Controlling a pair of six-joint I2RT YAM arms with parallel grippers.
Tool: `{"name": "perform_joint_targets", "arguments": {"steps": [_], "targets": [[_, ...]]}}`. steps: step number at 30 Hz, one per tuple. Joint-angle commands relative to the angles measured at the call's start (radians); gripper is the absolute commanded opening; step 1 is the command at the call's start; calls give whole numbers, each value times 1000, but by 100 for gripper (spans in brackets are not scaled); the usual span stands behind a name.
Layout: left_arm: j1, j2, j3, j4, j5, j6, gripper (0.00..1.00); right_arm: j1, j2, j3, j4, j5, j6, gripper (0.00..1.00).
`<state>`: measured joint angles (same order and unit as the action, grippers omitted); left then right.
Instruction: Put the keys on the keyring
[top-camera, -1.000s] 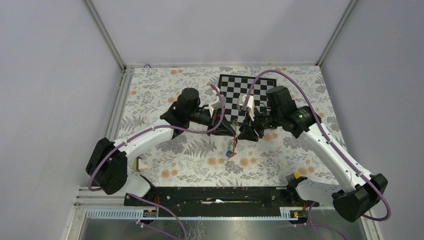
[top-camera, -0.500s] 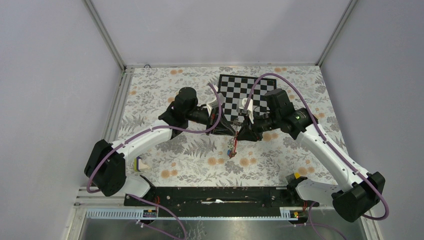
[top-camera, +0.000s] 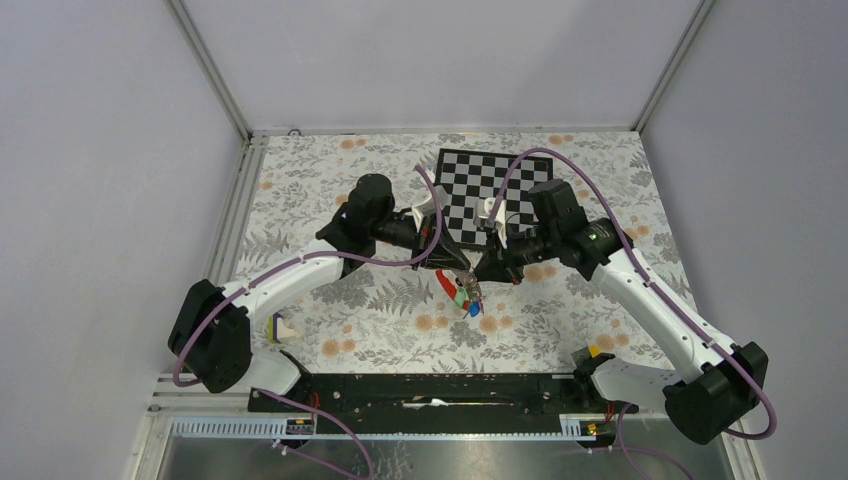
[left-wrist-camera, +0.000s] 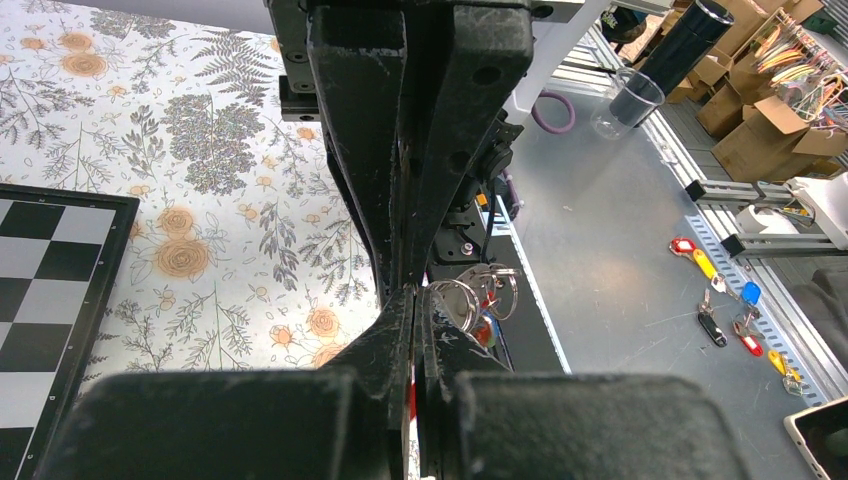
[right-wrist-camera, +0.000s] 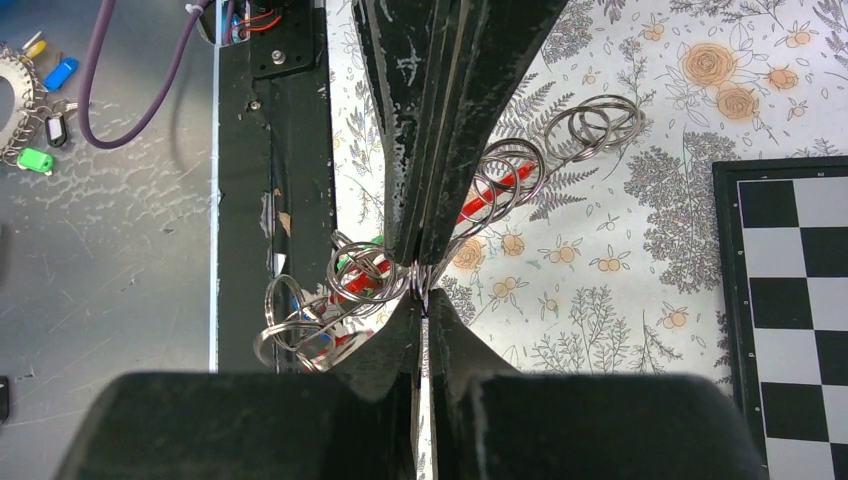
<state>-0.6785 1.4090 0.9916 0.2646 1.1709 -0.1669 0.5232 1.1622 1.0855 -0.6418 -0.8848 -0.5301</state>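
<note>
My right end effector (right-wrist-camera: 422, 300) is clamped on the silver wire keyring (right-wrist-camera: 365, 270), my left end effector (left-wrist-camera: 412, 300) pressed together at its tip; the red, green, blue plastic-tagged keys (top-camera: 461, 296) dangle just beneath both.

A black-and-white checkerboard (top-camera: 465, 178) lies on the flower-printed tablecloth (top-camera: 330, 180) just beyond the left gripper (top-camera: 458, 265) and right gripper (top-camera: 482, 270). A yellow-and-white block (top-camera: 282, 328) sits well in front of them to the left, near the black rail (top-camera: 430, 390).
</note>
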Motion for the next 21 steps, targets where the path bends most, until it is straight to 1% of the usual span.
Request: {"name": "perform_joint_targets", "arguments": {"steps": [1, 4, 7, 11, 15, 18, 21], "targets": [[4, -29, 10, 91, 29, -7, 0, -5, 6, -5, 34, -42, 28, 0], [4, -27, 3, 91, 27, -1, 0, -5, 12, -8, 44, -53, 39, 0], [2, -27, -2, 92, 26, 1, 0, -5, 17, -22, 68, -63, 57, 3], [0, -23, -5, 97, 28, 0, 0, -5, 24, -30, 95, -75, 84, 12], [0, -23, -11, 99, 31, 5, 0, -5, 10, -19, 97, -53, 90, 25], [0, -26, -14, 96, 37, 11, 0, -11, -20, -8, 89, -26, 84, 30], [1, -27, -12, 91, 51, 16, 0, -33, -52, 0, 78, -23, 71, 33]]}}
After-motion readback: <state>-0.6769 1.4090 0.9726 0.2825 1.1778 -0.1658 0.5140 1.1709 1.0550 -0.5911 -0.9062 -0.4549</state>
